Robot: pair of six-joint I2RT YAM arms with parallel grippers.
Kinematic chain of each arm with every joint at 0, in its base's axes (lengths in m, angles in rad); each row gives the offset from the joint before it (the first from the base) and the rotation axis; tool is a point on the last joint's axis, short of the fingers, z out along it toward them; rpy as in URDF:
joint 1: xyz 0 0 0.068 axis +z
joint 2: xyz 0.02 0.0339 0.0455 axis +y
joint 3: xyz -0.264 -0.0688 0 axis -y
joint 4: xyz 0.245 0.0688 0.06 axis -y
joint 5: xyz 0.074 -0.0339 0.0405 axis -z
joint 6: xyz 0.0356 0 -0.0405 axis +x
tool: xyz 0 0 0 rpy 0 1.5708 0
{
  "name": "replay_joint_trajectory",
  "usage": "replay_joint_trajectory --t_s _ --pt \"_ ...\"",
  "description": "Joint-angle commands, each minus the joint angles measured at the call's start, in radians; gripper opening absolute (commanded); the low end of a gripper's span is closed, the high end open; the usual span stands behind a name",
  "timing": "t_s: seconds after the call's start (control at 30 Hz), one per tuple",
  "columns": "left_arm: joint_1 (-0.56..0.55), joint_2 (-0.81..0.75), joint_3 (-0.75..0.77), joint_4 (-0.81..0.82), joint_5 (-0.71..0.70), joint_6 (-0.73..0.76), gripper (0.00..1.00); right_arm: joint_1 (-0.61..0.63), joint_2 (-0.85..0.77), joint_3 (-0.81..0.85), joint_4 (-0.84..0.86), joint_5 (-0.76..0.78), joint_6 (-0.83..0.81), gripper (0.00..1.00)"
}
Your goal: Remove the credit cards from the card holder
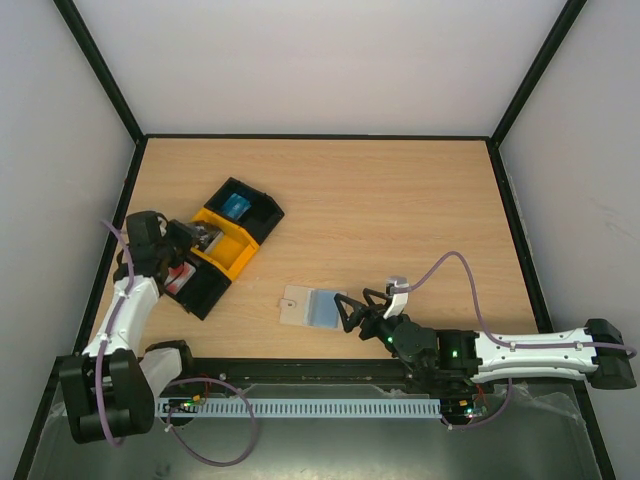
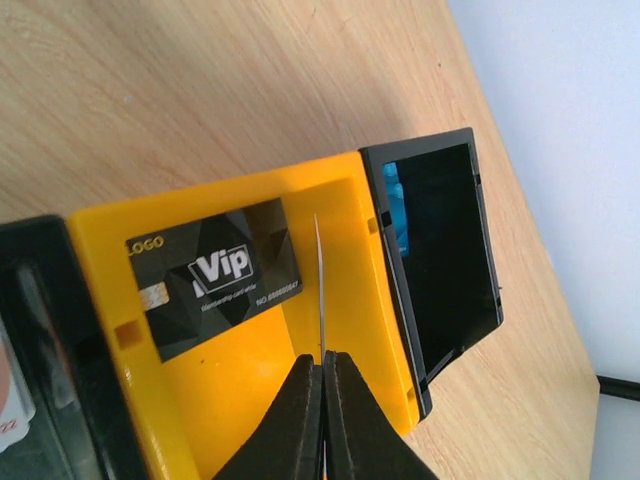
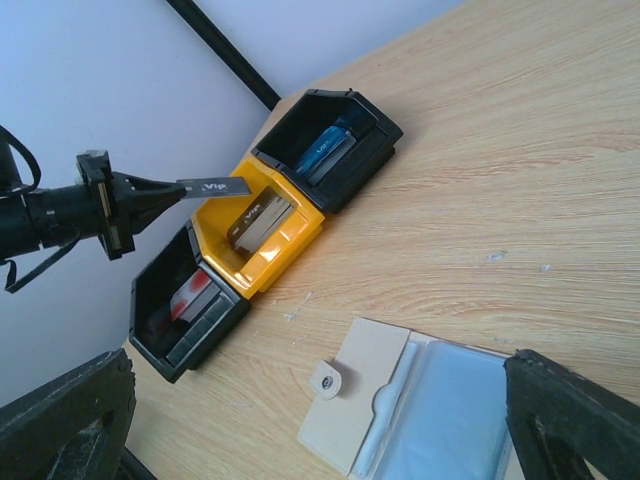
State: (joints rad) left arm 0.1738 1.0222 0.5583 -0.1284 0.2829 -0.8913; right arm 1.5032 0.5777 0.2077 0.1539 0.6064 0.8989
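The left gripper [image 2: 322,362] is clamped on a thin black card [image 2: 320,290], which stands edge-on straight out from its fingertips. Beneath it is the yellow tray [image 2: 250,390], where a second black Vip card [image 2: 215,275] lies flat. The right gripper [image 1: 345,312] has its jaws spread wide. The card holder [image 1: 315,306] lies flat on the table [image 1: 400,200] just ahead of its fingertips, tan tab [image 1: 294,304] at the far end.
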Motion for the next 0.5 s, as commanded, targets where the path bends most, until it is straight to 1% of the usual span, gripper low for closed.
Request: replay_joint_trajectory --t_s 0.0,0.07,0.17,0.27,0.47 --pt "0.005 0.040 0.011 0.118 -0.019 0.002 0.03 0.006 -0.001 0.018 -0.031 0.047 0.024 0.98" --pt "0.004 0.054 0.008 0.132 -0.057 0.003 0.03 0.006 0.001 0.022 -0.045 0.051 0.027 0.98" --pt "0.005 0.076 0.003 0.159 -0.076 -0.002 0.03 0.006 -0.006 0.017 -0.043 0.049 0.026 0.98" --pt "0.006 0.101 0.001 0.179 -0.050 -0.006 0.03 0.006 -0.016 0.010 -0.007 0.024 -0.007 0.98" --pt "0.006 0.162 -0.033 0.239 -0.025 -0.038 0.03 0.006 -0.027 0.033 -0.079 0.019 -0.015 0.98"
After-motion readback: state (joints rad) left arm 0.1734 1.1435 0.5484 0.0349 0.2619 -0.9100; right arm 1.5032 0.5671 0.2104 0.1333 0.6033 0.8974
